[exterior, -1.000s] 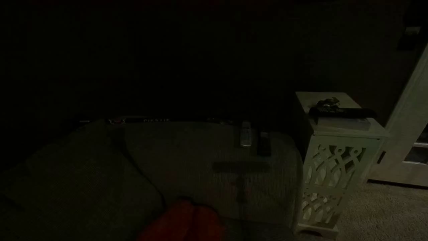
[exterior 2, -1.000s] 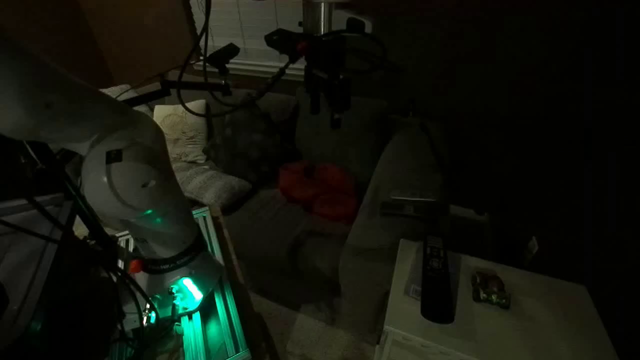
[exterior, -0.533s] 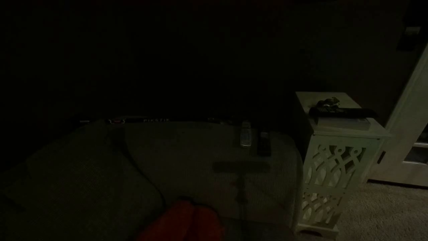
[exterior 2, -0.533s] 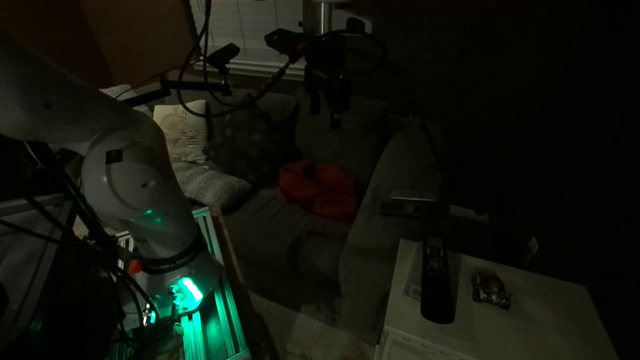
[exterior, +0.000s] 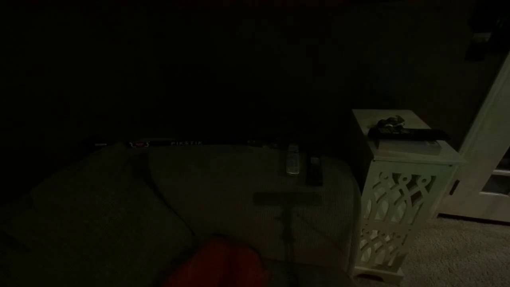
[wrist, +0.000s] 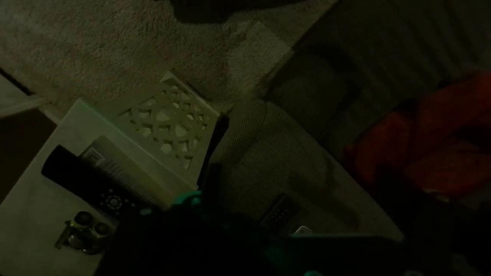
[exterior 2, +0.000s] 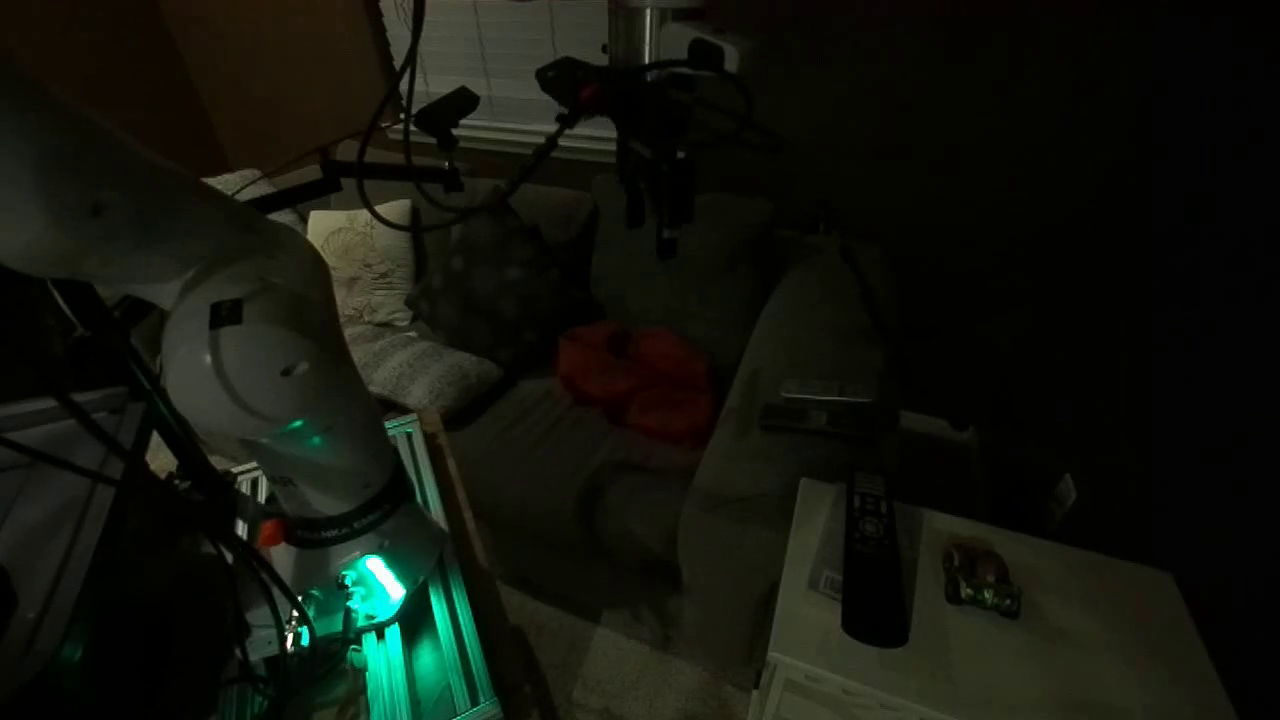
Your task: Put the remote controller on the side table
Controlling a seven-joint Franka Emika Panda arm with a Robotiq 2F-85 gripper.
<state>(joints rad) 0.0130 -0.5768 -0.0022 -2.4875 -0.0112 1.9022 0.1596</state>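
Note:
A slim black remote controller (exterior: 314, 173) lies on the sofa arm beside a lighter grey remote (exterior: 293, 159). In an exterior view both lie across the arm, the black one (exterior 2: 810, 418) nearer the table. The wrist view shows the black remote (wrist: 280, 212) partly; the gripper body covers its lower end. The white side table (exterior 2: 1080, 645) with lattice sides stands beside the sofa arm. On it a larger black remote (exterior 2: 875, 580) rests on a book (exterior 2: 830, 565). My gripper (exterior 2: 652, 235) hangs above the sofa, fingers apart and empty. In the wrist view my gripper (wrist: 299, 172) spans the sofa arm.
A small toy car (exterior 2: 982, 580) sits on the side table. Orange cloth (exterior 2: 640, 385) lies on the sofa seat. A black stick marked PIKSTIK (exterior: 187, 143) lies along the sofa arm's far edge. Pillows (exterior 2: 360, 260) and a camera on a bracket (exterior 2: 448, 110) are behind. The room is very dark.
The gripper and wrist have turned and shifted slightly in an exterior view. A dark shape at the upper right of an exterior view has moved a little left. The remotes and table are unchanged.

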